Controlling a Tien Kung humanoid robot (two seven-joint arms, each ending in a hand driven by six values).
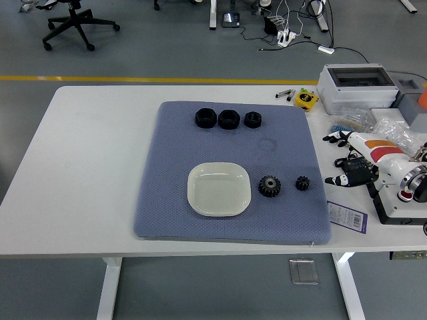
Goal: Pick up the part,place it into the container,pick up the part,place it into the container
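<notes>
Head view: white dish (219,190) holds nothing; right hand (353,163) hovers open beside the mat (173,213).

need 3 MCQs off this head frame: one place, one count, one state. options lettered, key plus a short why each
1. Where do the two black toothed gears lie relative to the cream square dish?
A. Inside it
B. On the mat to its right
C. On the bare table to its left

2. How many black nut-like ring parts sit in the row near the mat's far edge?
A. Two
B. Three
C. Five

3. What is the dish's state?
A. Empty
B. Holding one gear
C. Upside down

Key:
1 B: the larger black gear and the smaller black gear rest on the blue-grey padded mat, right of the cream square dish.
2 B: three black ring parts stand side by side.
3 A: the dish sits rim up with nothing in it.
</notes>
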